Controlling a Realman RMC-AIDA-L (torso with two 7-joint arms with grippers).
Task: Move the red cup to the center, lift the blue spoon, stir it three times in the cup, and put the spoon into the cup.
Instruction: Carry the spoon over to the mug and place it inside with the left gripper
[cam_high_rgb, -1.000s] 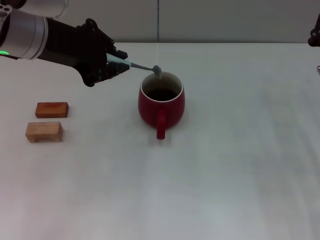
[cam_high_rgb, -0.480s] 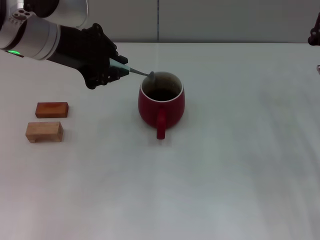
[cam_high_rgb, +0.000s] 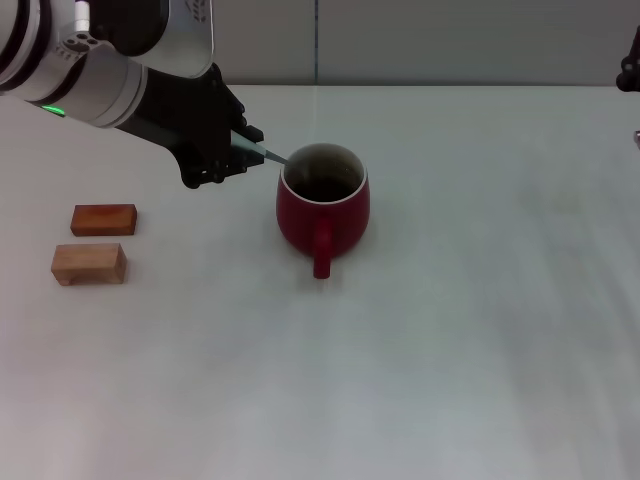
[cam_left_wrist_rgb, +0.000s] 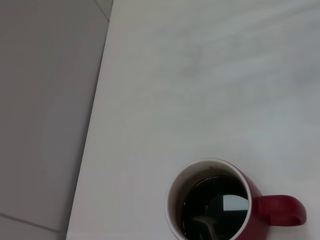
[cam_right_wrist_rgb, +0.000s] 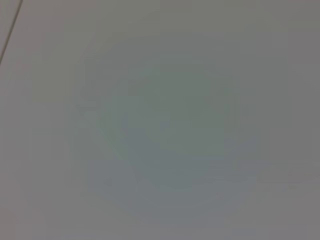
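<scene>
Your cup (cam_high_rgb: 323, 206) sits upright on the white table (cam_high_rgb: 470, 330), roughly mid-table in the head view, handle pointing toward the robot. Inside is dark, pale rim visible.

Left gripper (cam_high_rgb: 238, 150) is just left of the cup, slightly behind it, above the table — clamped on the spoon (cam_high_rgb: 262, 152). You can see the pale blue handle coming out of the black fingers (cam_high_rgb: 215, 165) and slanting down to the cup's far-left rim. The bowl end is not visible from the head view; it drops behind the rim.

Left wrist view looks down into the cup (cam_left_wrist_rgb: 215, 202): a grey spoon (cam_left_wrist_rgb: 207, 227) shape shows low inside the dark interior, with a bright reflection beside it. Own fingers don't show there.

Right gripper (cam_high_rgb: 630, 70) is parked at the far right edge, well apart from the cup — can't tell whether it's open or closed. Right wrist view shows only blank surface.

Two wooden blocks (cam_high_rgb: 90, 263) sit at the left side, one behind the other, well clear of the cup.
</scene>
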